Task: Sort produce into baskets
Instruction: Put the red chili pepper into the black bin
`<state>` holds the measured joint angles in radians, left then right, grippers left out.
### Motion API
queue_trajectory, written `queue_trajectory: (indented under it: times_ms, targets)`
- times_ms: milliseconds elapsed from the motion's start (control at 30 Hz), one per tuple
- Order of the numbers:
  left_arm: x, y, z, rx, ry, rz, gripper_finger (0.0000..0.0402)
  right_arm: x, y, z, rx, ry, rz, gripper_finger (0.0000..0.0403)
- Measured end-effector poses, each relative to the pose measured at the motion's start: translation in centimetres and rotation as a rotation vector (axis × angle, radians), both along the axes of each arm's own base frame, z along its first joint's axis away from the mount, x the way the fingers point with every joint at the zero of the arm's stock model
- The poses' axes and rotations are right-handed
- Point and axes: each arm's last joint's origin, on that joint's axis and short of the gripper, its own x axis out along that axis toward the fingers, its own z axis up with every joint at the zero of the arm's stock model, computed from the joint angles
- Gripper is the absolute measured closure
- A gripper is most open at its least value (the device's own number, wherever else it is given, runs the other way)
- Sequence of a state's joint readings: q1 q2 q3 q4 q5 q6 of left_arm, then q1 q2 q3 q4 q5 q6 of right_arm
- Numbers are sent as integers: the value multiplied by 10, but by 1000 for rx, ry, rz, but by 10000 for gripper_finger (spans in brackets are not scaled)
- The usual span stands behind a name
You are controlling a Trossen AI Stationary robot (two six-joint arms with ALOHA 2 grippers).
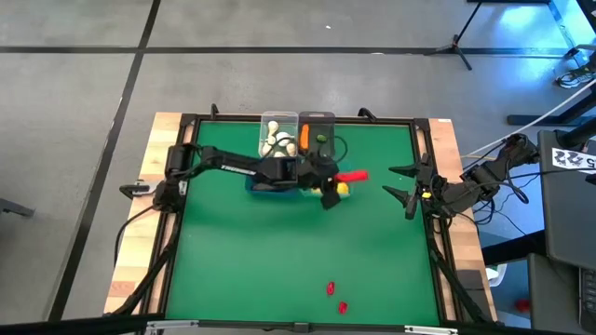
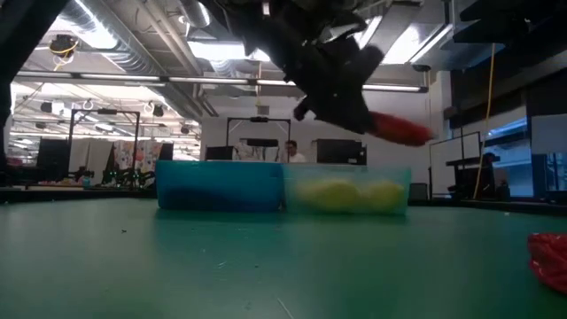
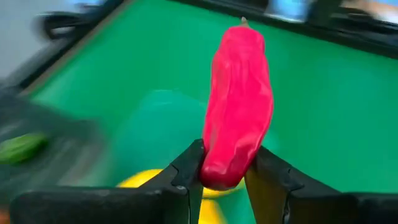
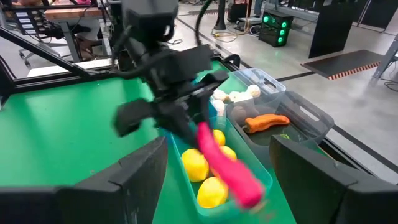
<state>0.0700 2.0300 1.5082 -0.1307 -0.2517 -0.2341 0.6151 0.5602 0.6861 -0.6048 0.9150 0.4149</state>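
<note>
My left gripper (image 1: 333, 182) hangs over the basket cluster, shut on a red chili pepper (image 3: 239, 106), above the teal basket (image 4: 264, 177) of yellow lemons (image 4: 194, 165). A blue basket (image 2: 221, 184) stands beside it. Behind them, the clear basket (image 1: 277, 135) holds white garlic (image 4: 233, 95), and the dark grey basket (image 1: 318, 130) holds an orange pepper (image 4: 267, 121) and a green piece. Two more red chilies (image 1: 330, 289) (image 1: 343, 306) lie on the mat near the front edge. My right gripper (image 1: 410, 186) waits open at the table's right side. My left gripper pinches the chili's blunt end (image 3: 221, 171) between its two fingers (image 3: 186, 168). The fingers come from the table's left, slanting down, and the chili juts out beyond them toward the right, its stem tip (image 3: 244, 22) farthest away. The chili is lifted clear above the lemon basket.
Bare green mat (image 1: 279, 251) spreads between the baskets and the near edge. A raised dark frame (image 1: 433, 233) borders the table. In the low view one loose chili (image 2: 549, 257) lies at the right; a person sits at a desk far behind the table.
</note>
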Motion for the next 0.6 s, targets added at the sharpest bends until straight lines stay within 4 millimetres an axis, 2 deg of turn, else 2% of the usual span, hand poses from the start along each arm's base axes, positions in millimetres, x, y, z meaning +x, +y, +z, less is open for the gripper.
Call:
queue_trajectory:
  times_ms: [167,267,433,600]
  targets:
    - [-7,26,-2,32,15,239,304,0,0,0,1,5,7,123]
    - [-10,44,-3,13,4,327,304,0,0,-1,-1,9,9,123]
    - [-16,70,-2,-57,-67,492,304,0,0,-1,0,11,8,123]
    - [-23,88,-1,-16,-136,709,304,0,0,-2,2,19,15,123]
